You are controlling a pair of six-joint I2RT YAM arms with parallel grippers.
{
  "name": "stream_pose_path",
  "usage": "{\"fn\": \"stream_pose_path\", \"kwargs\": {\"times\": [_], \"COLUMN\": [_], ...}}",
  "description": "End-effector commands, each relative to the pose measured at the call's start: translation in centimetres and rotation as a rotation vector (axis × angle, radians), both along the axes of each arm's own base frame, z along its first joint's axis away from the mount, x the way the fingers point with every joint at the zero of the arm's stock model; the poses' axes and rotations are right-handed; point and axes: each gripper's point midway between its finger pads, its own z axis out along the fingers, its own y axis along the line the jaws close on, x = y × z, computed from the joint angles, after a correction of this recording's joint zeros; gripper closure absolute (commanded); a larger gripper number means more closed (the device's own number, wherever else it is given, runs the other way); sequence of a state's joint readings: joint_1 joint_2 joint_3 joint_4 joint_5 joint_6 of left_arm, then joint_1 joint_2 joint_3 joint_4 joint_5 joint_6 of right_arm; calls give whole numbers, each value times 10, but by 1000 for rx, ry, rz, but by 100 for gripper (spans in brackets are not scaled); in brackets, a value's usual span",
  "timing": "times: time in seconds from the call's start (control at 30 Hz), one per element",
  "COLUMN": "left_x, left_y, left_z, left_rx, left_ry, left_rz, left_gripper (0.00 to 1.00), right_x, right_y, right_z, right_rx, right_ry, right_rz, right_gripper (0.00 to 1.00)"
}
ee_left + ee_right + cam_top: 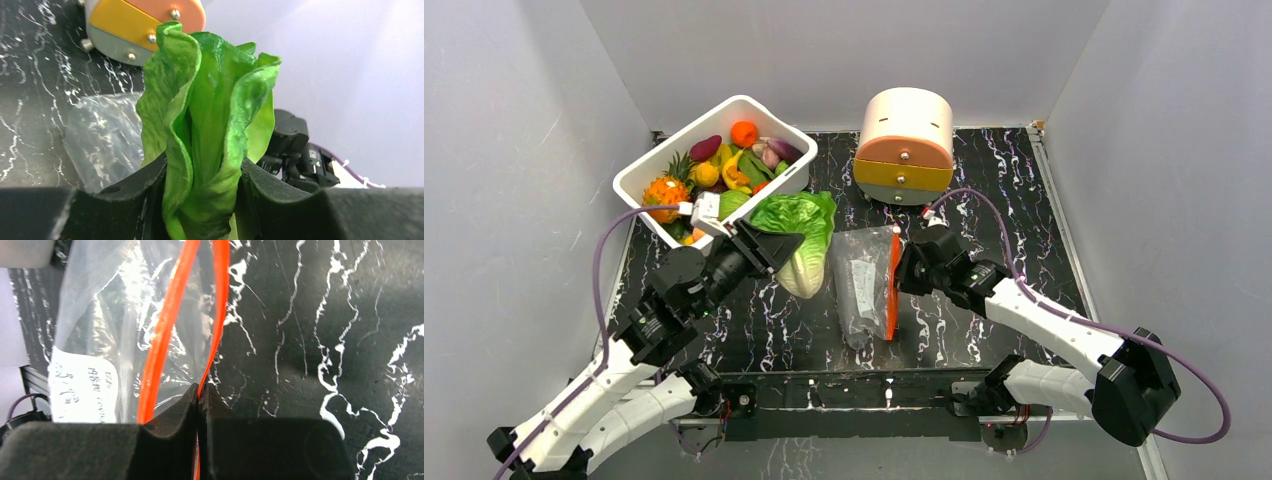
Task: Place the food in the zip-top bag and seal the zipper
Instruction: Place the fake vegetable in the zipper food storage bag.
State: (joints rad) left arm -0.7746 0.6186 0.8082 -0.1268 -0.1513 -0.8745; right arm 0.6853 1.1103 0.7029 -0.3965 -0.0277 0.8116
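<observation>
- Jaws first: we see the right gripper (200,399) pinched fully closed on one strip of the zipper (220,290). The left gripper (202,185) is partly open, clamped around the lettuce (210,115).
- Our zip-top bag (862,285) is held up by its zipper edge with its mouth parted, and the lettuce is just left of it.
- Left of the bag and farther back, a white tub (744,100) holds more toy food (724,160).
- Behind the bag sits a round drawer box (906,145).
- Under the bag is a black marbled table (984,200), with pale walls (844,50) around it.

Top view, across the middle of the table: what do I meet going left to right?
left gripper → lettuce → zip-top bag → zipper → right gripper
</observation>
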Motion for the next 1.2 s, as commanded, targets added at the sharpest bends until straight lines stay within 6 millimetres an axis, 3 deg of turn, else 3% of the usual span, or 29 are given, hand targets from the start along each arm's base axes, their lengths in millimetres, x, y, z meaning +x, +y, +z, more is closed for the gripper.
{"fn": "stream_pose_path", "kwargs": {"times": [0.0,0.1,0.23,0.4,0.53,0.73,0.8,0.93,1.07,1.17], "left_x": [-8,-5,-2,4,10,28,33,49,63,67], "left_y": [-31,-44,-49,-57,-64,-80,-80,-76,-59,-49], "left_z": [24,27,37,43,60,55,46,10,-31,-50], "left_rx": [-75,-57,-66,-138,-249,-251,-240,-118,27,118], "left_ry": [-75,-73,-94,-123,-192,-233,-238,-193,-103,-81], "left_rz": [-156,-198,-208,-210,-212,-209,-189,-116,-8,34], "left_gripper": [84,84,84,85,86,90,92,93,94,94], "right_x": [23,22,15,11,5,4,4,2,10,13], "right_y": [17,33,52,64,73,79,80,78,67,61], "right_z": [63,95,120,132,138,146,151,162,148,139], "right_rx": [86,191,295,357,421,467,483,514,420,379], "right_ry": [-159,-209,-232,-231,-214,-216,-222,-242,-199,-183], "right_rz": [19,67,120,138,151,155,152,143,71,37], "right_gripper": [100,100,100,100,100,100,100,100,100,100]}}
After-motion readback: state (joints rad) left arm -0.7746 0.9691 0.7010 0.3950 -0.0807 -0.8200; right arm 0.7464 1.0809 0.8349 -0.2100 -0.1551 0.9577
